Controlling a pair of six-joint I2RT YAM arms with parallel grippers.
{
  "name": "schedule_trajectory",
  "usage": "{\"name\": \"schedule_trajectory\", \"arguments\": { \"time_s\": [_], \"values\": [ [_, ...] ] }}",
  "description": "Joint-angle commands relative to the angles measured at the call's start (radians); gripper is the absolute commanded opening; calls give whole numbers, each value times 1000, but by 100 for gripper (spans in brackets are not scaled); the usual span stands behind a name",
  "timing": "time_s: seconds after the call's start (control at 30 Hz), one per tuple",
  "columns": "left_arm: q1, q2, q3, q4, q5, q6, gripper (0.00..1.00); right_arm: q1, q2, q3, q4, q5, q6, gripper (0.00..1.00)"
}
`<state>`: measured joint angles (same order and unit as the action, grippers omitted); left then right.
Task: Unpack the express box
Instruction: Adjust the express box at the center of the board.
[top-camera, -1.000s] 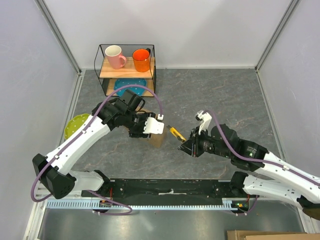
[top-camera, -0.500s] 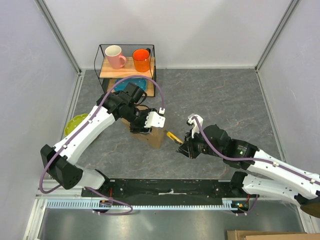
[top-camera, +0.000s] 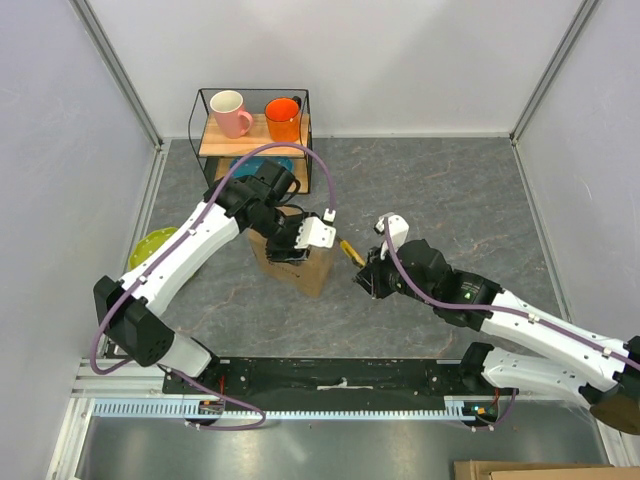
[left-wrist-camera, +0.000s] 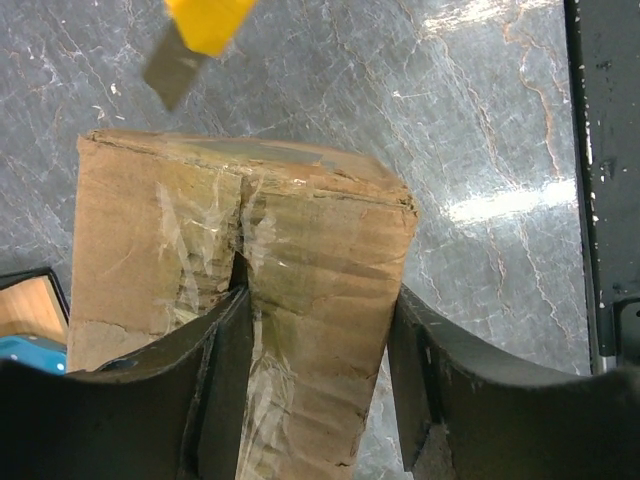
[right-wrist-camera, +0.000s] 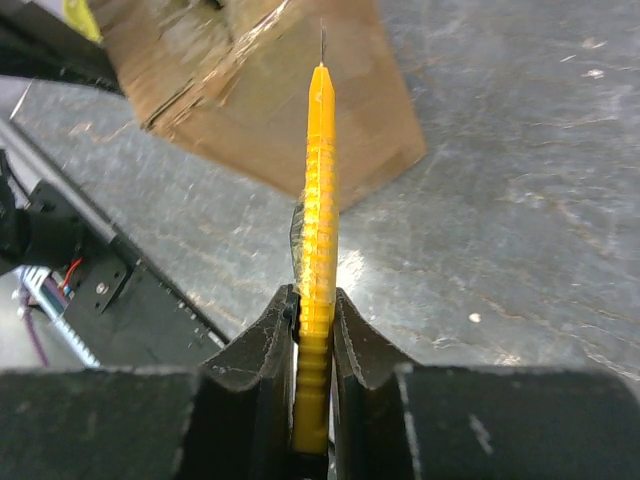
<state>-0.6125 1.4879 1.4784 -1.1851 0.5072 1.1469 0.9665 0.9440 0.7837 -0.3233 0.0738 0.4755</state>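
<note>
At the far left of the overhead view a green plate (top-camera: 150, 250) is seen on the grey surface (top-camera: 450, 190). Behind it stands a wire rack (top-camera: 255, 146) on which a pink mug (top-camera: 230, 112) and an orange mug (top-camera: 283, 119) are carried. The express box (top-camera: 308, 272) is found near the middle of the surface, just in front of the rack, with the left arm reached over it from the left.

In the left wrist view the jaws of the left gripper (left-wrist-camera: 320, 340) are seen closed on part of the box. One finger (left-wrist-camera: 415, 385) is laid against a side wall and the other (left-wrist-camera: 228, 370) over the taped face beside the seam (left-wrist-camera: 240, 255). Whether that finger is pushed into the seam cannot be told.

The seam's long axis is run away from the left jaws toward the far edge. There the grey blade (left-wrist-camera: 172, 78) of a yellow utility knife (top-camera: 350, 253) is held just off the cardboard and appears clear of it. The knife is clamped in the closed jaws of the right gripper (right-wrist-camera: 315, 315), to the right of the box, with its long axis pointed at the box.

The box thus lies ahead and to the left of the right jaws. The cut is judged to fall to the right arm: the blade would have to be lined up with the seam while the box is steadied by the left.
</note>
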Motion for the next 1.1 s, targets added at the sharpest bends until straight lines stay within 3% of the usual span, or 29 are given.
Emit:
{"name": "schedule_trajectory", "arguments": {
  "time_s": [0.0,0.07,0.17,0.27,0.63,0.83,1.07],
  "values": [
    [-1,23,-55,11,-55,1,38,-17,-28,35,33,177,12,0],
    [-1,-18,-96,77,-50,-6,51,-25,-47,43,47,298,8,0],
    [-1,-106,-167,142,-44,8,63,-43,-22,60,131,389,-26,0],
    [-1,-140,-211,166,-47,34,68,-80,80,97,226,408,-70,0],
    [-1,-153,-260,151,-18,79,72,-106,470,196,588,322,-158,0],
    [2,-169,-262,131,-18,96,73,-127,521,174,717,268,-130,0],
    [3,-195,-227,194,2,16,72,-135,521,105,822,34,-17,0]
  ]
}}
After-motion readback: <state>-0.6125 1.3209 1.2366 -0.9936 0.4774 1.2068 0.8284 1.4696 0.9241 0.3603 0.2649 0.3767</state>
